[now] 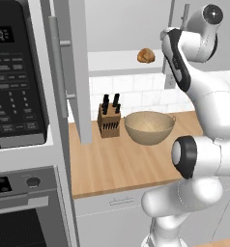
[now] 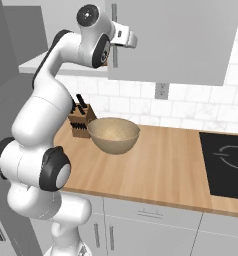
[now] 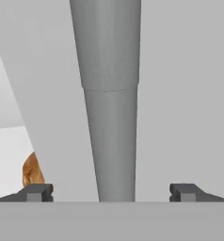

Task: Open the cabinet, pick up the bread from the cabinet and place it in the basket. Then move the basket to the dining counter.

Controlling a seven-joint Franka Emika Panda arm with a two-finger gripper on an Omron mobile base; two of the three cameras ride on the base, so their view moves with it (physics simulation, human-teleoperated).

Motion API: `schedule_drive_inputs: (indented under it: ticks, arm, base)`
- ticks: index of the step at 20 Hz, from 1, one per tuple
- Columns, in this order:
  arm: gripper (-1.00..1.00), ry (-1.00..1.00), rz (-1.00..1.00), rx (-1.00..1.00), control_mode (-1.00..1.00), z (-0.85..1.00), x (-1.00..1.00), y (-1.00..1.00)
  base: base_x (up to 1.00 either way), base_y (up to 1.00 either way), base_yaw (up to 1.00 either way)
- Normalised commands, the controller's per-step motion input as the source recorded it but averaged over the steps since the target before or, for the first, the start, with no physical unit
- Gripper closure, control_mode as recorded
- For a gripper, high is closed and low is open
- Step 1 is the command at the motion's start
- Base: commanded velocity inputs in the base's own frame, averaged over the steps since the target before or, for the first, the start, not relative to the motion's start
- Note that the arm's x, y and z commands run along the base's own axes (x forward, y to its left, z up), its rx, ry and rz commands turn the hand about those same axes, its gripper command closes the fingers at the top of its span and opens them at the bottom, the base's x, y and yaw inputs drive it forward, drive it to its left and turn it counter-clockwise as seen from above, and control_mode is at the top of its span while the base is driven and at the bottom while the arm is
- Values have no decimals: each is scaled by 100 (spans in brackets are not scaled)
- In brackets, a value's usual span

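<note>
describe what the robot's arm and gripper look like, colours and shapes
The arm is built of glossy white, rounded segments with dark grey to black bands and caps at the joints, including a round dark cap with a small pale centre at its top joint. No loose cables or printed markings are visible. The gripper ends in two small, dark grey, blocky finger tips with squared ends.

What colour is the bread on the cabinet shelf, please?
Golden brown; the bread shows best in the left base view.

wooden worktop (basket, knife block)
</note>
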Motion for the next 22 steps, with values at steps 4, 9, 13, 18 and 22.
schedule_drive_inputs:
  ticks: [4,9,13,18,22]
  arm:
    - [100,-1,0,0,-100,0,12,0]
    - [100,0,0,0,-100,0,13,0]
    - [100,0,0,0,-100,0,28,0]
    - [100,0,0,0,-100,0,6,-5]
    - [100,-17,0,0,-100,0,-87,-48]
  base:
    - [0,0,0]
    - [0,0,0]
    - [0,0,0]
    - [0,0,0]
    - [0,0,0]
